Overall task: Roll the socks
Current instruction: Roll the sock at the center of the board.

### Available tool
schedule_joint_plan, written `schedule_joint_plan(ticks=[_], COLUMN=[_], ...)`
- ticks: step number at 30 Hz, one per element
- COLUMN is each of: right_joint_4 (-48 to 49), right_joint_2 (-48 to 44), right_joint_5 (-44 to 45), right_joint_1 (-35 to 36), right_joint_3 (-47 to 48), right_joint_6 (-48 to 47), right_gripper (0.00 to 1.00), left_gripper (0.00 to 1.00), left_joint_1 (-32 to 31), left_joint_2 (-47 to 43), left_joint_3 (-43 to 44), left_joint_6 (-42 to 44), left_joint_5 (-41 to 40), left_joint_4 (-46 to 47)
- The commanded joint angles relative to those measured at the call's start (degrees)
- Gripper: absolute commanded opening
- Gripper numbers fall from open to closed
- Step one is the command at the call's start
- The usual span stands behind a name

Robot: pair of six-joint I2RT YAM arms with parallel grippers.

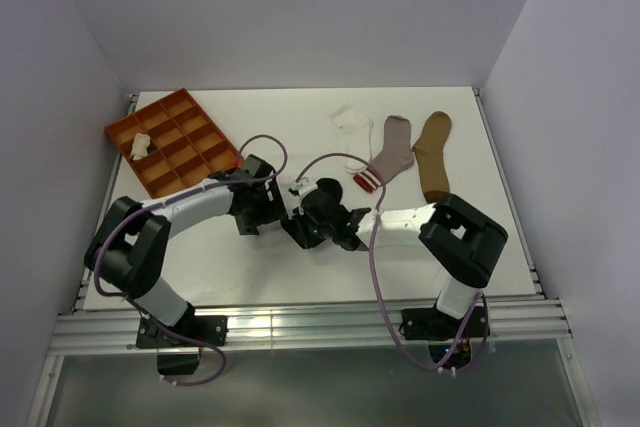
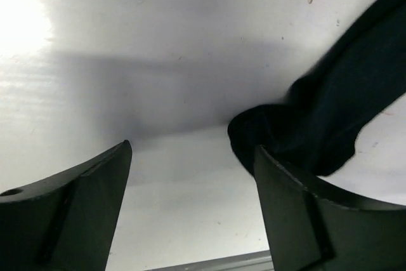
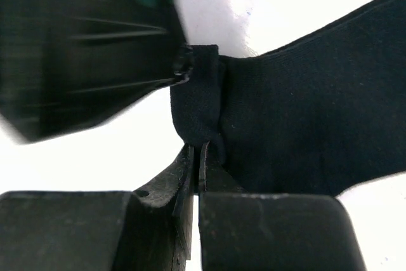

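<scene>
Tightly clenched, the right gripper [image 3: 198, 152] pinches a fold of the black sock [image 3: 304, 112] near the middle of the table [image 1: 270, 117], its jaws pressed together on the fabric. The left gripper [image 2: 191, 149] hovers just beside it, jaws spread wide and grasping nothing, one finger [image 2: 298, 214] close against the sock's bunched edge. Farther back, the white sock [image 1: 350, 119], the grey sock with red-striped cuff [image 1: 390, 155] and the tan sock [image 1: 433, 152] lie side by side. A pale bundle [image 1: 140, 144] sits in one compartment of the orange tray [image 1: 195, 132].
</scene>
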Motion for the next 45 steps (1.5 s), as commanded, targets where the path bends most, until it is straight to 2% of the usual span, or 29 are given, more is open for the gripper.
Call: schedule_joint_plan(ticks=[1,2,4,7,12,14,17,22,28,35,43,45], right_joint_4=[-0.2,1.2,6.0,12.8,26.8,31.7,39.3,52.3,48.2,46.8,47.2,46.3], right_joint_2=[-0.1,-0.2,-0.3,0.3,4.0,7.4,11.7,17.2,18.4,18.6,19.3,19.2], right_joint_5=[-12.6,-18.2,-26.5,-33.8,-47.0,-49.6,-52.4,-54.8,-54.0,-53.7,-53.9,-53.7], right_joint_1=[-3.8,-4.8,-8.1,-11.6,-18.6,-20.2,-22.5,-25.2,-25.6,-25.9,-26.0,-26.0], right_joint_3=[-3.1,-3.8,-6.1,-8.9,-13.1,-14.1,-15.5,-18.1,-18.0,-18.1,-18.3,-18.1], right_joint_6=[2.3,4.2,6.4,11.2,23.9,29.9,36.5,45.9,44.7,44.5,44.5,43.9], right_gripper=[0.0,0.0,0.0,0.0,0.0,0.0,0.0,0.0,0.0,0.0,0.0,0.0], left_gripper=[0.84,0.88,0.89,0.88,0.85,0.84,0.81,0.81,0.79,0.67,0.64,0.58], left_joint_1=[0.4,0.5,0.7,0.7,0.6,0.5,-0.7,-4.5,-5.9,-6.0,-5.9,-6.0], left_joint_2=[-6.3,-8.2,-10.2,-14.5,-20.1,-20.5,-20.4,-18.5,-14.3,-9.8,-6.6,-5.8], left_joint_3=[-2.7,-3.8,-5.7,-8.2,-12.4,-14.4,-16.7,-18.2,-17.3,-15.4,-14.6,-14.4], left_joint_6=[-3.6,-4.9,-6.0,-7.3,-6.9,-7.4,-8.7,-10.3,-10.5,-9.7,-10.2,-10.1], left_joint_5=[-0.6,-0.8,-0.8,-4.0,-1.6,0.9,2.2,2.7,3.5,2.0,3.5,3.2], left_joint_4=[4.4,4.7,6.2,8.9,15.6,18.0,20.4,23.5,26.1,26.4,28.4,27.4])
